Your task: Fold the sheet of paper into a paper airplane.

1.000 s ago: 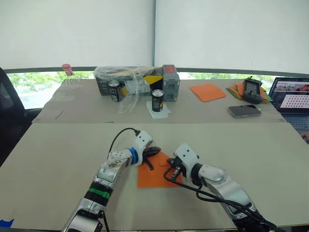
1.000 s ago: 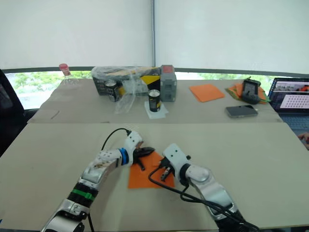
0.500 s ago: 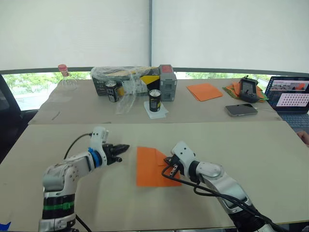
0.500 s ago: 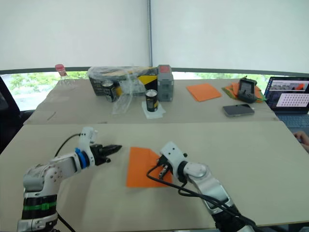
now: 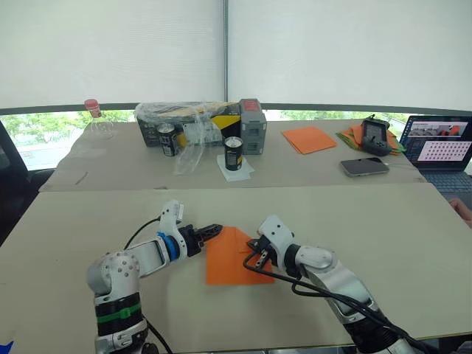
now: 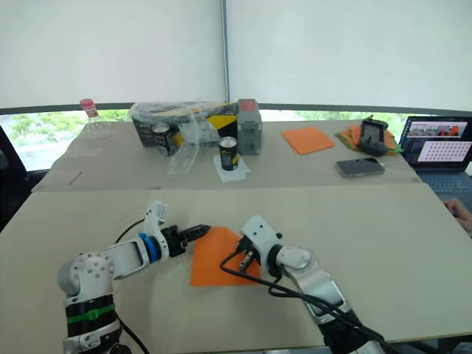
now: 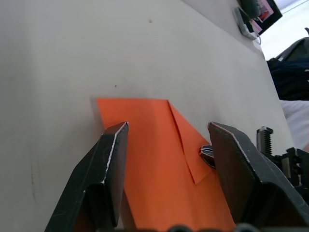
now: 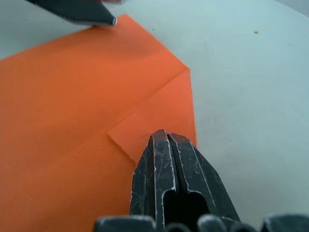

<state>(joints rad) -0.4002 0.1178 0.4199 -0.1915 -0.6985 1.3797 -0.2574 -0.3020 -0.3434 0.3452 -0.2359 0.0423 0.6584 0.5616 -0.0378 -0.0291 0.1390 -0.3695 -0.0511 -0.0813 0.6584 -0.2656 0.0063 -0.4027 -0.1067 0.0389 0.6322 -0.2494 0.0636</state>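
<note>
The sheet of paper (image 5: 230,258) lies flat on the near table, bright orange, with one far corner folded over into a triangular flap (image 8: 159,116). My left gripper (image 5: 209,231) reaches in from the left at the sheet's far-left corner. In the left wrist view its fingers (image 7: 114,159) stand wide apart over the paper (image 7: 154,154). My right gripper (image 5: 259,251) is shut, its tips (image 8: 163,140) pressed down on the edge of the flap. No paper airplane shape shows.
On the far table stand two cans (image 5: 233,153), a plastic-wrapped box (image 5: 193,122), a bottle (image 5: 94,122), a stack of orange sheets (image 5: 308,139), a phone (image 5: 364,167), a mixed paper pile (image 5: 359,136) and a laptop (image 5: 439,151). A seam (image 5: 110,189) divides the tables.
The left arm swung out to the left, away from the sheet, then came back to its far-left corner with its fingers opened. The right gripper stayed pressed on the flap.
</note>
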